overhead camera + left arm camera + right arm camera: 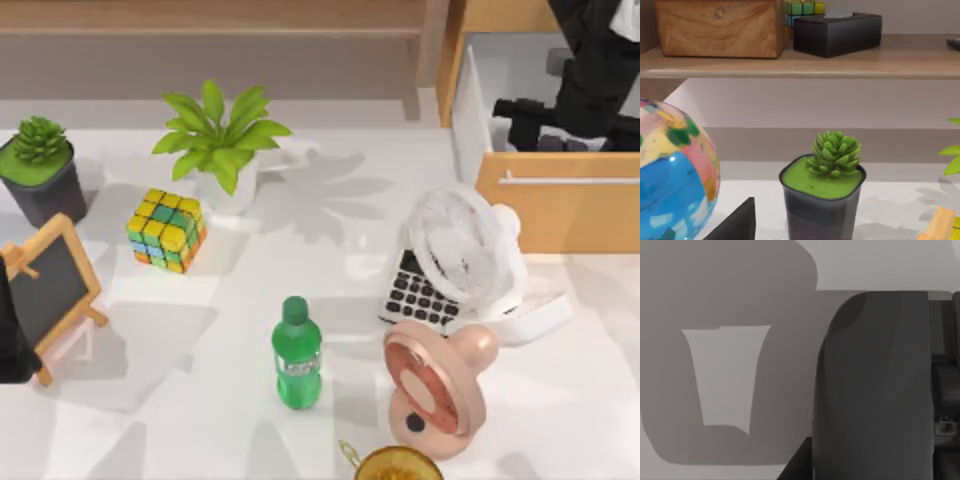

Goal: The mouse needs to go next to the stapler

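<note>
My right arm reaches down into the open wooden drawer at the table's back right, and its black gripper hangs low over the drawer's pale floor. Very close in the right wrist view rises a dark grey rounded body, which I take for the mouse. The gripper's shadow lies on the floor beside it. The stapler is beside the white fan. My left arm is parked at the table's left edge.
A white fan stands over a black-keyed calculator, with a pink fan in front of them. A green bottle, colour cube, leafy plant, succulent pot, small chalkboard and yellow cup also stand around.
</note>
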